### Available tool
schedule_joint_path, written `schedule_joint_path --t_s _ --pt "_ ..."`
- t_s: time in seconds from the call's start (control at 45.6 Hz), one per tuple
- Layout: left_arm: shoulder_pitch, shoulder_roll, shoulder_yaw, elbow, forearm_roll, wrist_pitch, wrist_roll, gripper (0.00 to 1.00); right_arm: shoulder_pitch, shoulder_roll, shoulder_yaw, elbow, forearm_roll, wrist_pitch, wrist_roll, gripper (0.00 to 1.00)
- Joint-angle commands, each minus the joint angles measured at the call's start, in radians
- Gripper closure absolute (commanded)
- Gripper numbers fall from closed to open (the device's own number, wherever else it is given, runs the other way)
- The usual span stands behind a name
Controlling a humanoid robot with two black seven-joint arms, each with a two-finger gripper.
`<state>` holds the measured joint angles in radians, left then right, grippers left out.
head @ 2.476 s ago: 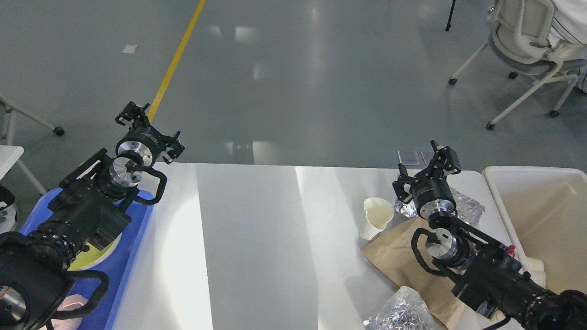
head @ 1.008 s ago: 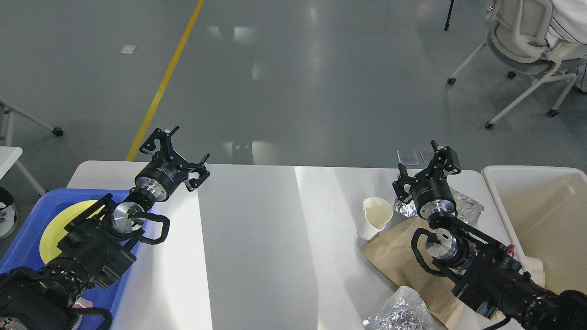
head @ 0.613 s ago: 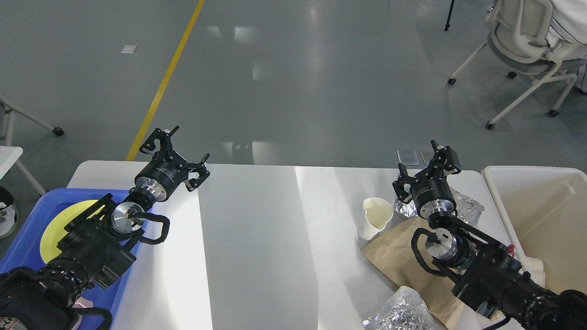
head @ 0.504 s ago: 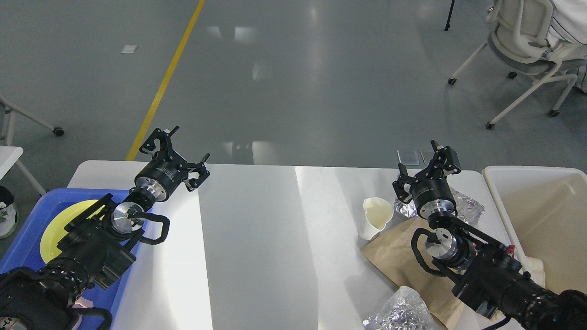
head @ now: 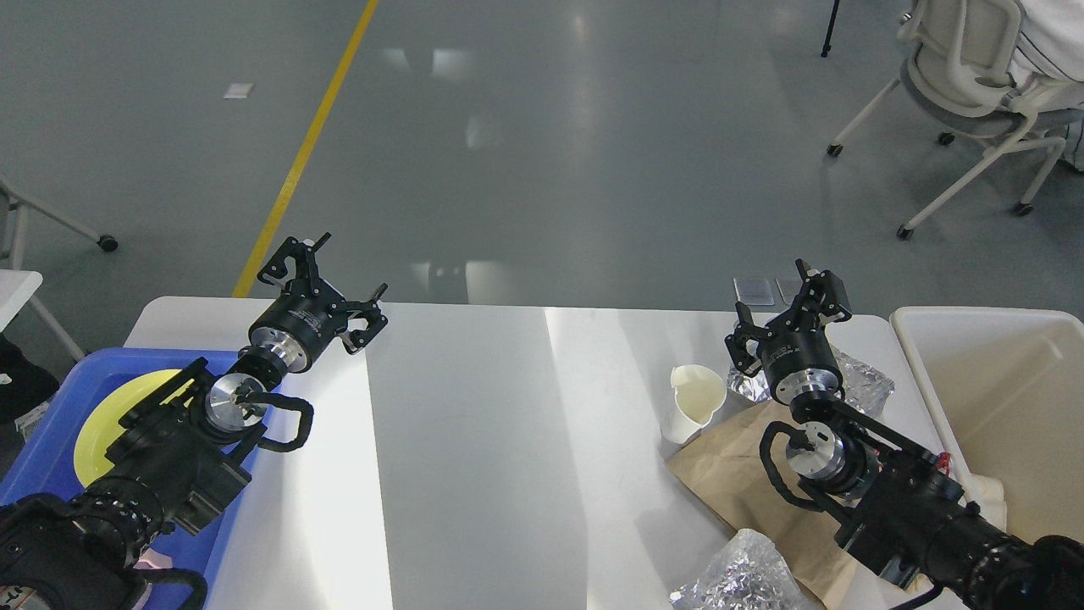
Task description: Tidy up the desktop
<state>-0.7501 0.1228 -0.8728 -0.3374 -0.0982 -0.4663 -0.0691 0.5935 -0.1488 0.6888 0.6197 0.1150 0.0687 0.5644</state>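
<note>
Lab hall: glossy grey floor (head: 542, 152), yellow line (head: 309, 144), wheeled chair (head: 974, 93).

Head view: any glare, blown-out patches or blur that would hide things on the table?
Head view: a bright band of light washes out the left part of the desktop, and a fainter strip runs down its middle; the floor behind shows soft reflections. Focus is sharp throughout: cup, brown paper bag, foil pieces and both tools read clearly, with no motion blur.
</note>
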Motion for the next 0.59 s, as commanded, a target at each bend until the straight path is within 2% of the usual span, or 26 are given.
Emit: schedule_joint_path --t_s 0.0,0.394,0.57 --pt "0.000 0.000 0.000 0.000 0.000 0.000 0.000 0.01 0.003 0.000 -0.003 -0.002 0.000 -0.004 0.000 0.00" --pt "0.000 0.000 0.000 0.000 0.000 0.000 0.002 0.01 0.083 0.000 -0.124 -0.006 0.015 -0.021 -0.014 0.00" --pt "0.000 0.000 0.000 0.000 0.000 -0.003 0.002 0.01 0.192 -0.028 -0.161 -0.014 0.015 -0.021 -0.014 0.00"
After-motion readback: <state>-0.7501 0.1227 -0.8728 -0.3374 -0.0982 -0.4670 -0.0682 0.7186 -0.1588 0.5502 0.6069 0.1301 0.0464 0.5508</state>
